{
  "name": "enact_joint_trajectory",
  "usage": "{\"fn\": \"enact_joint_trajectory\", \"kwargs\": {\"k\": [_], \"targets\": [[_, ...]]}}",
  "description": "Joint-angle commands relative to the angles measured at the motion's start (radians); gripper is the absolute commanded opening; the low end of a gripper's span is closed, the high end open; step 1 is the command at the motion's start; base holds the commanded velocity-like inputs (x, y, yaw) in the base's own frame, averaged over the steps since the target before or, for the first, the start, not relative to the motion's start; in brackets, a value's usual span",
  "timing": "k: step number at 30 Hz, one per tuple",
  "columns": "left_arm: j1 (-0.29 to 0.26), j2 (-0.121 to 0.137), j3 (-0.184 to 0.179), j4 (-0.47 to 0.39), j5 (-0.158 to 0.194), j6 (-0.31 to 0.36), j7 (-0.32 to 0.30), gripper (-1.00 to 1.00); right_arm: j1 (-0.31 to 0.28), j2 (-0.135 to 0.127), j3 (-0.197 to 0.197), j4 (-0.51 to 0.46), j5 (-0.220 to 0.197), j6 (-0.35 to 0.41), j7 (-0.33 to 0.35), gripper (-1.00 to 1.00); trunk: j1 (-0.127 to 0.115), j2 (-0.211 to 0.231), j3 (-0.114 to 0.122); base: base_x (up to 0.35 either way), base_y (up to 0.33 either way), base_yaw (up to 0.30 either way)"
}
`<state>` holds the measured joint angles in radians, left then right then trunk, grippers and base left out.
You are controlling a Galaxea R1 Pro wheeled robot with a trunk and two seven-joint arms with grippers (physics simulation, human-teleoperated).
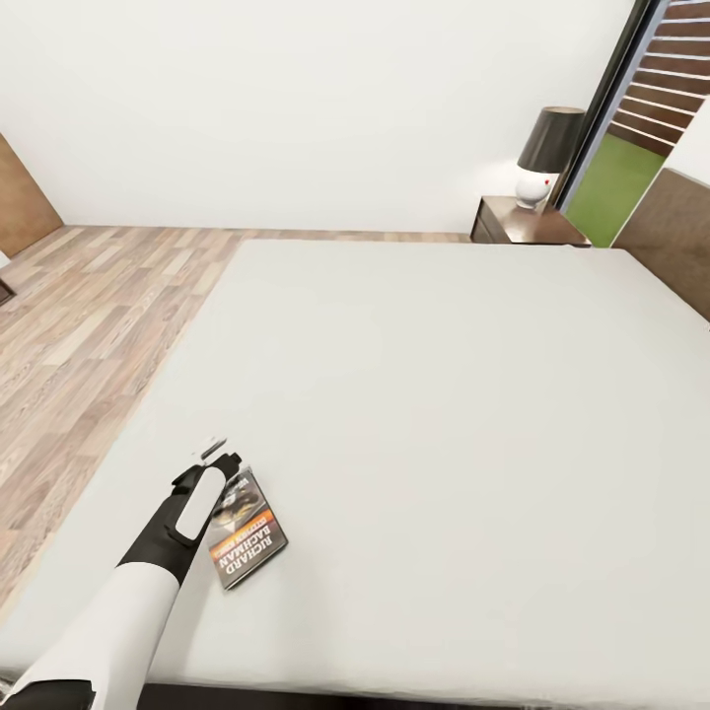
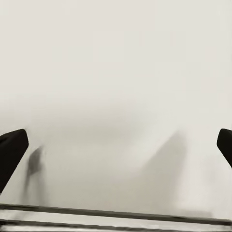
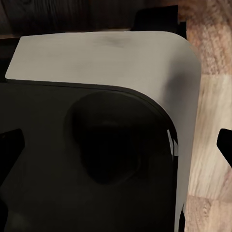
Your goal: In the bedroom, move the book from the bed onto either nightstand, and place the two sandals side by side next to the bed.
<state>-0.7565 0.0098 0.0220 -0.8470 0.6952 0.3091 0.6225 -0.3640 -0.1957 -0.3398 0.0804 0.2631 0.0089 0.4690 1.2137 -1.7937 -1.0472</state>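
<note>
The left tool (image 1: 212, 456) hung low over the bed (image 1: 444, 414), its arm hiding the near-left edge of the book (image 1: 247, 531), which lay flat on the mattress just beside and behind the tool. In the left wrist view the fingertips (image 2: 12, 150) stood wide apart at the frame edges, open over blurred grey mattress. The right tool's fingertips (image 3: 224, 142) were also spread apart, cut off. The nightstand (image 1: 528, 225) stood well beyond, under a lamp (image 1: 547, 153).
</note>
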Motion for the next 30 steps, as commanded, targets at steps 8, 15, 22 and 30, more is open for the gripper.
{"fn": "enact_joint_trajectory", "kwargs": {"k": [8, 15, 22, 30], "targets": [[0.000, 0.001, 0.001, 0.023, 0.023, 0.004, 0.009, 1.00, -0.001, -0.001, -0.008, 0.002, 0.007, 0.001, 0.002, 1.00, 0.000, 0.000, -0.001, -0.071, 0.000, 0.000], [0.000, 0.001, 0.001, 0.023, 0.023, 0.004, 0.009, 1.00, -0.001, -0.001, -0.008, 0.002, 0.007, 0.001, 0.002, 1.00, 0.000, 0.000, -0.001, -0.003, 0.000, 0.000], [0.000, 0.002, 0.001, 0.025, 0.024, 0.005, 0.009, 1.00, -0.001, -0.001, -0.008, 0.002, 0.007, 0.001, 0.002, 1.00, 0.000, 0.000, -0.001, -0.120, 0.000, 0.000], [0.000, 0.002, 0.001, 0.025, 0.024, 0.005, 0.009, 1.00, -0.001, -0.001, -0.008, 0.002, 0.007, 0.001, 0.002, 1.00, 0.000, 0.000, -0.001, -0.079, 0.000, 0.000]]}}
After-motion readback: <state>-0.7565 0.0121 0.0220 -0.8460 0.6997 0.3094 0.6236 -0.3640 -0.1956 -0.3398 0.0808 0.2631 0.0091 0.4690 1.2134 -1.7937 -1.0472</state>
